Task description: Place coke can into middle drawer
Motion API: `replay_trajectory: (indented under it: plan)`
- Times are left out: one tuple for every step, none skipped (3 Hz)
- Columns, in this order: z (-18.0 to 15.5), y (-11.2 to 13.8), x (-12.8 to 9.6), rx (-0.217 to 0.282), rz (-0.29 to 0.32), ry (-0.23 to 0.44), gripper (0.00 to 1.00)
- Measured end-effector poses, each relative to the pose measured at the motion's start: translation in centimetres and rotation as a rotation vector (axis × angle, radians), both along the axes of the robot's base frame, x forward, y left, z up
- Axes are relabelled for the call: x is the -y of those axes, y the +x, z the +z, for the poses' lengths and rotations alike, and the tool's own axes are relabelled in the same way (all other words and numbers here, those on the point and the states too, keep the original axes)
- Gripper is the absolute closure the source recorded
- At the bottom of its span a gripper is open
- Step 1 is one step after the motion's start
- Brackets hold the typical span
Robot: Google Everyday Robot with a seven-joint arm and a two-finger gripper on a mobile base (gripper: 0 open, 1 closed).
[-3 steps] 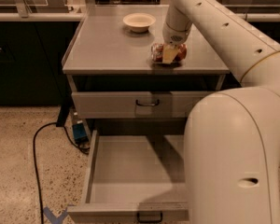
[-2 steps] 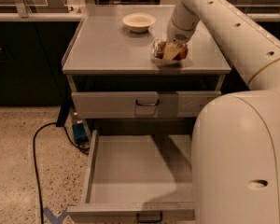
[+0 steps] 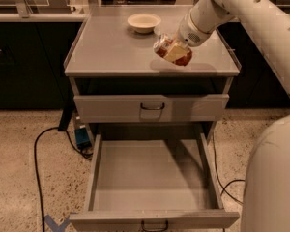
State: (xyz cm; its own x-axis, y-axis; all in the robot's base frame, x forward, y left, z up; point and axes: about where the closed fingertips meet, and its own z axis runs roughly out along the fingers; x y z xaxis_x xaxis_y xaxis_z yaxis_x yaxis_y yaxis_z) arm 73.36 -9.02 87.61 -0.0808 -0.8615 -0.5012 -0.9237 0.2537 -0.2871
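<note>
**Operator:** How far along is the task?

**Observer:** I go from the left for you. A cable (image 3: 37,153) lies on the floor beside the cabinet; it has no part in the task. On the worktop (image 3: 111,52), the bowl (image 3: 144,22) stands at the back, apart from everything else. Below it, the top drawer (image 3: 152,108) is closed, and the drawer (image 3: 150,173) you need is pulled fully out, with its grey floor bare. So the opening step is done.

**Operator:** And the can?

**Observer:** The can (image 3: 163,47) is just right of the middle, over the front part of the worktop and tilted. The gripper (image 3: 174,52) has it, with the jaws clamped on its body. There is a shadow under it, so I judge it is lifted a little, but you cannot be sure from this view. The arm (image 3: 241,13) reaches in from the right.

**Operator:** What is left for me?

**Observer:** The grasp is done, I think. You must bring the can forward past the worktop edge, then down in front of the top drawer, into the open drawer, and let the jaws part there. The can is not yet in the drawer, so about half of the task remains.
</note>
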Motion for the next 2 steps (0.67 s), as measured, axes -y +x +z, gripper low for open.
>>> replay_trajectory:
  plan:
    - [-1.3, -3.8, -1.9, -0.069, 0.029, 0.058, 1.00]
    - [-2.7, -8.0, -3.8, -0.123, 0.091, 0.016, 1.00]
